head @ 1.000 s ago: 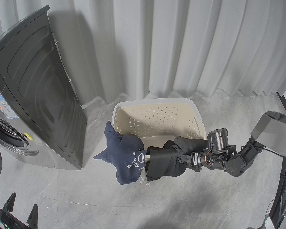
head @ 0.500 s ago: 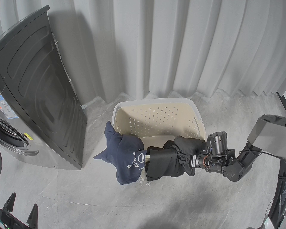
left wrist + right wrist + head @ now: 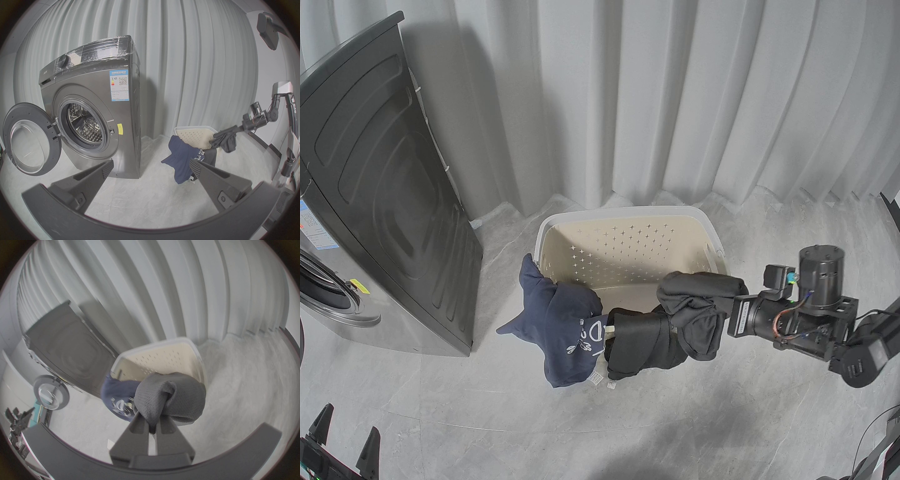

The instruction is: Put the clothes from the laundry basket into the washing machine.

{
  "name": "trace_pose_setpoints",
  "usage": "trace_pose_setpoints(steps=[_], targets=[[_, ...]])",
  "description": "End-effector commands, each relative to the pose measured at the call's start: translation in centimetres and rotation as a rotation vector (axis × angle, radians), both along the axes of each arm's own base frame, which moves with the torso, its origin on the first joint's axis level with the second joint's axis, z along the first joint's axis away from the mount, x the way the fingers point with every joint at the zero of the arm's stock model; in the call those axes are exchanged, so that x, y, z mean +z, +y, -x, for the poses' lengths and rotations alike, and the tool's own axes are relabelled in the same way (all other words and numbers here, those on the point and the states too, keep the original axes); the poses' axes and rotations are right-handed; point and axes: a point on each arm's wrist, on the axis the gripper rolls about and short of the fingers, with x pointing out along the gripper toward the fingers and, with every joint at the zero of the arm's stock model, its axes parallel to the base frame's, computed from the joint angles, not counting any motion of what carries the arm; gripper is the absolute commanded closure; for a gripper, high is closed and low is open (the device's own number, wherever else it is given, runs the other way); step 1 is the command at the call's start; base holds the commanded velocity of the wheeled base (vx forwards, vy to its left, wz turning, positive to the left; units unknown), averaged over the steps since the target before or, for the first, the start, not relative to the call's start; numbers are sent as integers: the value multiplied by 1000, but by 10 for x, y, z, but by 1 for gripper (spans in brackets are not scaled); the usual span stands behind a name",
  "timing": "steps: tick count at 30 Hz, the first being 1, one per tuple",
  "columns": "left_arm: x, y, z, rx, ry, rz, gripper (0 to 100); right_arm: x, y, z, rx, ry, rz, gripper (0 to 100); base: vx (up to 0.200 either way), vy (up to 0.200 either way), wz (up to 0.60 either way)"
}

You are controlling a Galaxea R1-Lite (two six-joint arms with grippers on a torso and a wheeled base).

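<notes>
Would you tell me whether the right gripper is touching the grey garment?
Touching. The right wrist view shows the right gripper shut on a fold of the grey garment.

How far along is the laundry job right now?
Done: the washing machine door hangs open, but no clothes show in its drum. In hand: the right gripper is shut on a grey garment above the laundry basket. Left: a navy garment and a black garment draped over the basket's rim.

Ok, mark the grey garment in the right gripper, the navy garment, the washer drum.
grey garment [image 3: 175,394], right wrist view, its bunched middle.
navy garment [image 3: 565,325], head view, its draped middle.
washer drum [image 3: 83,126], left wrist view, its perforated wall.
</notes>
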Motion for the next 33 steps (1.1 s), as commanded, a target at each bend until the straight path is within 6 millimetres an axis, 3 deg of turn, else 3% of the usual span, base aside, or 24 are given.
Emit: trace_pose_setpoints(steps=[1,6,10,17,25,33], targets=[[-4,0,0,0,1,-5,0,69,-16,56,78,-218,-122,100,0,0,0],[-4,0,0,-1,3,-8,0,98,-21,86,162,-335,-192,100,0,0,0],[-4,0,0,-3,3,-7,0,101,-17,94,210,-363,-192,100,0,0,0],[-4,0,0,-3,3,-3,0,114,-23,115,289,-428,-236,100,-200,0,0],[-4,0,0,-3,3,-5,0,117,-24,121,351,-442,-252,100,-200,0,0],[-4,0,0,-4,3,-3,0,112,-22,117,335,-420,-237,100,0,125,0]])
